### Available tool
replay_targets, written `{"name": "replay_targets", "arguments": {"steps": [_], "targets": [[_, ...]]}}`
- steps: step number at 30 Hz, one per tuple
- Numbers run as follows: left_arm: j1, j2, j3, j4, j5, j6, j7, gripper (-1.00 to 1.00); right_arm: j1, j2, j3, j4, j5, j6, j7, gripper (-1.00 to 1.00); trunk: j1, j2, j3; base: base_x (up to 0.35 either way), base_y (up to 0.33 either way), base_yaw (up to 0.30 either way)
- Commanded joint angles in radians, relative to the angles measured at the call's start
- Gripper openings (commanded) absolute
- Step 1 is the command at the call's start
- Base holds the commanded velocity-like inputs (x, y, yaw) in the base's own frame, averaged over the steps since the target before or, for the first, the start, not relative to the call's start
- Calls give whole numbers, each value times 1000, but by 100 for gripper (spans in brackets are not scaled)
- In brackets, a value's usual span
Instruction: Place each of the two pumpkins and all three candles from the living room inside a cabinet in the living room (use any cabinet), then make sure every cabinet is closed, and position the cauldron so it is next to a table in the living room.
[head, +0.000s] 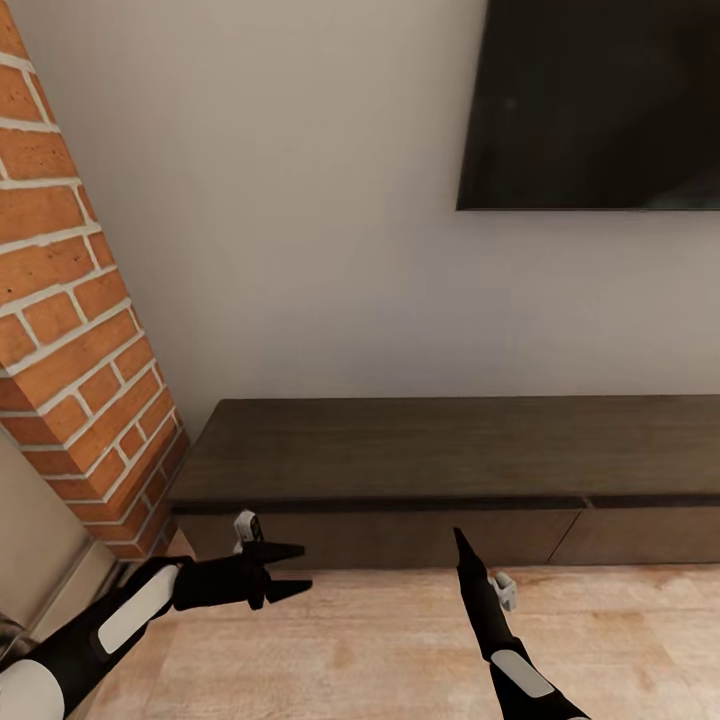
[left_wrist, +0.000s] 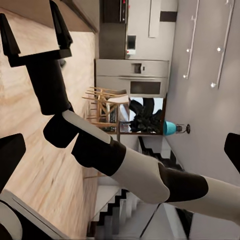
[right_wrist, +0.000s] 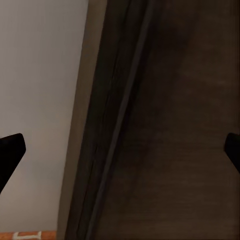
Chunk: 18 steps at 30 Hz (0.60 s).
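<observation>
The long dark-brown cabinet stands against the white wall, and its flat drawer fronts sit flush and closed. My left gripper hovers open in front of the cabinet's left end, pointing right, holding nothing. My right gripper points up at the drawer fronts, just short of them. Its fingers stand wide apart and empty over the dark wood. The left wrist view also catches the right gripper open above the floor. The pumpkins, candles, cauldron and table are out of view.
A red brick column rises at the left, close to the cabinet's end. A black TV hangs on the wall above. Light wood floor lies under both arms. Far off are kitchen units, wooden chairs and stairs.
</observation>
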Motion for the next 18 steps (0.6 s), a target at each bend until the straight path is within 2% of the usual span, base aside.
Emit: {"name": "replay_targets", "arguments": {"steps": [1, 12, 18], "targets": [[-1, 1, -7, 0, 5, 4, -3, 100, -1, 0, 9, 2, -10, -6, 2, 100, 0, 0, -1, 1, 0, 0], [-1, 1, -16, -2, 5, 4, -3, 100, -1, -1, 8, 4, -16, -6, 4, 100, 0, 0, -1, 2, 0, 0], [-1, 1, -17, -2, 4, 4, -2, 100, -1, -1, 7, 5, -18, -6, 6, 100, 0, 0, -1, 83, 0, 0]]}}
